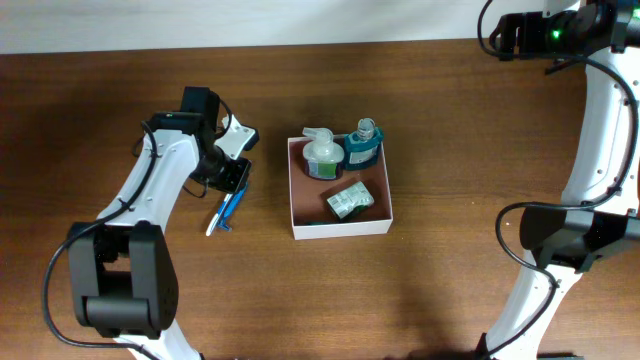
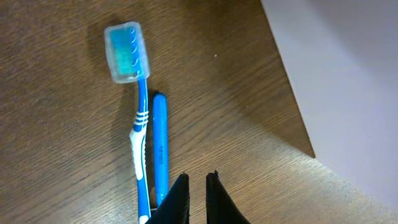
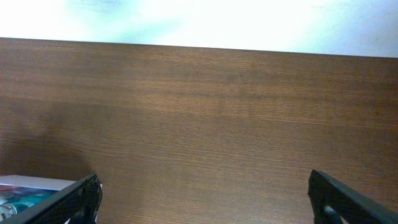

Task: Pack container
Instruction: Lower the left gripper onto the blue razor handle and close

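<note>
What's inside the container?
The container holds a white pump bottle, a teal bottle and a small green packet. Floor around them is bare; nothing else shows.

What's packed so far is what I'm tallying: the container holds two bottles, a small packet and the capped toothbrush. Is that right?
Not quite. The container holds the white pump bottle, the teal bottle and the small packet, but the capped toothbrush lies outside it on the table, beside a blue stick. The overhead view shows this.
</note>
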Controlling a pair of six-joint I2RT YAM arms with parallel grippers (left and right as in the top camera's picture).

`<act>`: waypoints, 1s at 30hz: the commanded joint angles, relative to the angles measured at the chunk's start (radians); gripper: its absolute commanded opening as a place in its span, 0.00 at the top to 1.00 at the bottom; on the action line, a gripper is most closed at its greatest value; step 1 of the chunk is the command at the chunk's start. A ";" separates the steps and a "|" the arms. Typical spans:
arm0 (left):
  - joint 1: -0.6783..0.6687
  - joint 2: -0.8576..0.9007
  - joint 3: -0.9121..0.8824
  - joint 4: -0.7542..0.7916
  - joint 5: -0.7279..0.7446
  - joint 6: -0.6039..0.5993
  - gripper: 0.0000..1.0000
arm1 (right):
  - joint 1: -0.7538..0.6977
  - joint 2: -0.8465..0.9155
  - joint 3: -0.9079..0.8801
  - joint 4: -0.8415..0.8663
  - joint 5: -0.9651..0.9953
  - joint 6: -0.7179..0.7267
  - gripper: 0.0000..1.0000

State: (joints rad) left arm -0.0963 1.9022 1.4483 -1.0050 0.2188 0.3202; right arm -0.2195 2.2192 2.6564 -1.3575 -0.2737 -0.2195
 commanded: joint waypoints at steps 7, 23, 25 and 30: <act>-0.002 0.115 -0.008 -0.006 -0.017 -0.025 0.86 | -0.003 -0.003 0.005 0.003 0.002 0.000 0.01; -0.001 0.145 -0.008 -0.009 -0.023 -0.024 0.75 | -0.003 -0.003 0.005 0.003 0.001 0.000 0.01; -0.001 0.145 -0.008 -0.009 -0.039 -0.024 0.73 | -0.003 -0.003 0.005 0.003 0.001 0.000 0.01; -0.001 0.145 -0.008 -0.008 -0.080 -0.024 0.69 | -0.003 -0.003 0.005 0.003 0.001 0.000 0.01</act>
State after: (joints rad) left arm -0.0963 2.0373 1.4471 -1.0111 0.1730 0.2951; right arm -0.2195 2.2192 2.6564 -1.3575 -0.2737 -0.2199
